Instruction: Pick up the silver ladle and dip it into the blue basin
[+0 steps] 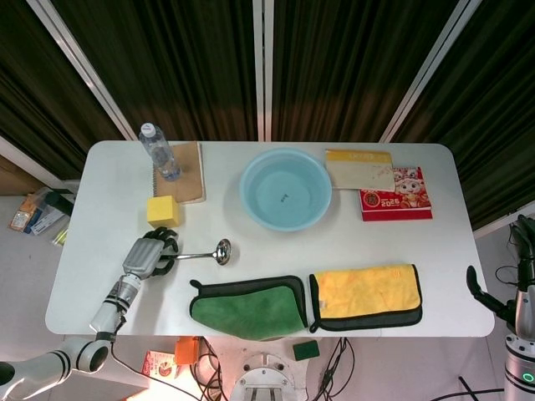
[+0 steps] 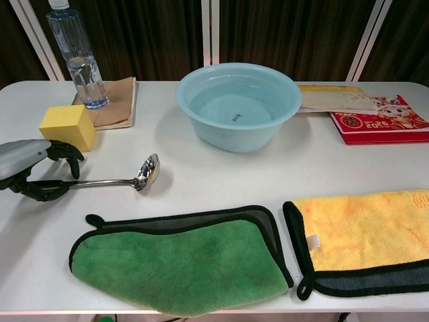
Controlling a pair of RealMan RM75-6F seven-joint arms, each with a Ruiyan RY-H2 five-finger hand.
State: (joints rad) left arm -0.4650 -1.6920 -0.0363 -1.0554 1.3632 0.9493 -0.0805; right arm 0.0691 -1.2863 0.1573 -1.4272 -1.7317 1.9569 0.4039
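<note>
The silver ladle (image 1: 207, 252) (image 2: 114, 181) lies flat on the white table (image 1: 109, 184), bowl toward the right and handle toward the left. My left hand (image 1: 150, 255) (image 2: 33, 171) is at the handle's end, fingers curled over it and thumb beneath, not yet gripping it while the ladle rests on the table. The blue basin (image 1: 247, 205) (image 2: 234, 139) stands at the table's back centre, up and to the right of the ladle. My right hand (image 1: 520, 267) hangs off the table's right edge with its fingers apart, holding nothing.
A yellow block (image 1: 163, 210) (image 2: 67, 126) sits just behind my left hand. A water bottle (image 1: 159, 152) stands on a brown notebook (image 1: 191, 171). Green cloth (image 1: 248, 307) and yellow cloth (image 1: 366, 294) lie along the front. A red book (image 1: 395, 194) lies right of the basin.
</note>
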